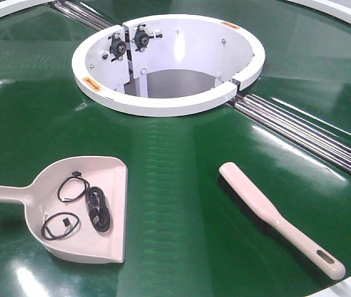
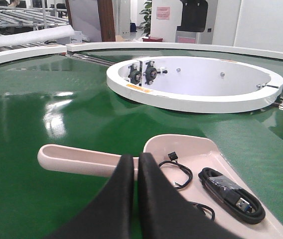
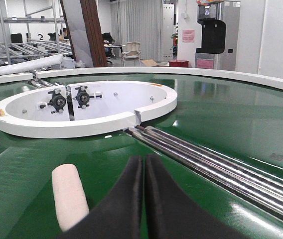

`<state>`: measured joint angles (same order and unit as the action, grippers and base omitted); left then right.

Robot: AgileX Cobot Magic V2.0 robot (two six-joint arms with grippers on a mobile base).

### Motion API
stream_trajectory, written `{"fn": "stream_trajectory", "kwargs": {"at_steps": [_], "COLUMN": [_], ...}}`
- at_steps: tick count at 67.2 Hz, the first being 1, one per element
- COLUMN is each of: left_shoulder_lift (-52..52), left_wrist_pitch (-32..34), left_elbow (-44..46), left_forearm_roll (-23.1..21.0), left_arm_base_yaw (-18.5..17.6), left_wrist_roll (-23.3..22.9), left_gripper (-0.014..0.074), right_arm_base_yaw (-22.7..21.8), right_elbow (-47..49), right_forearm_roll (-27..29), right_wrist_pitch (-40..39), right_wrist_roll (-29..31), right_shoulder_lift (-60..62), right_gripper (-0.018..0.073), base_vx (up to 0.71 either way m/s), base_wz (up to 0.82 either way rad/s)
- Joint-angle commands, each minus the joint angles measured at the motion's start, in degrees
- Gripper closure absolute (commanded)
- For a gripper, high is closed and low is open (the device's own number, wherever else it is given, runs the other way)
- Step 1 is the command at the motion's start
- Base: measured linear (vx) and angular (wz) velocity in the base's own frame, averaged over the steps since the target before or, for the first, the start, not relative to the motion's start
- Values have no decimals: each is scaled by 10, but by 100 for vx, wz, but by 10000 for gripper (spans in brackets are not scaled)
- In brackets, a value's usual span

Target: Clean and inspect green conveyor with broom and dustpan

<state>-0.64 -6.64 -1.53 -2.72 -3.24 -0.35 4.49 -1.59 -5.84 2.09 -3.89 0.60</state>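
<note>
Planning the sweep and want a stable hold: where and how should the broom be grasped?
Grip the broom on its narrow handle, just above the slotted hole, coming straight down with the right gripper. It lies flat on the green conveyor, bristles down, and the handle is its slimmest part, nearest the belt's right edge, so the jaws should likely close across its width.

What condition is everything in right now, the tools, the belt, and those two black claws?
green conveyor: glossy, no loose debris visible
dustpan: lying flat, ungripped, holding cables
cables: coiled inside the dustpan
broom: lying flat on the belt, ungripped
left gripper: shut, empty
right gripper: shut, empty
</note>
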Motion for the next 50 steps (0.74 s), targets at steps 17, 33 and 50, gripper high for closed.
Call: {"fn": "stream_trajectory", "kwargs": {"at_steps": [17,33,50], "left_shoulder_lift": [-8,-8,-8], "left_wrist_pitch": [43,43,43], "left_elbow": [-16,-16,-16], "left_forearm_roll": [-4,-4,-4], "left_arm_base_yaw": [0,0,0], "left_wrist_roll": [-5,-5,-5], "left_gripper": [603,603,603], "right_arm_base_yaw": [-4,-4,-4], "right_elbow": [-7,-7,-7], "right_forearm_roll": [-1,-1,-1], "right_wrist_pitch": [-39,-39,-39], "right_wrist_roll": [4,4,4], "right_shoulder_lift": [11,11,11], "right_gripper": [569,569,569], "base_vx": [0,0,0], "base_wz": [0,0,0]}}
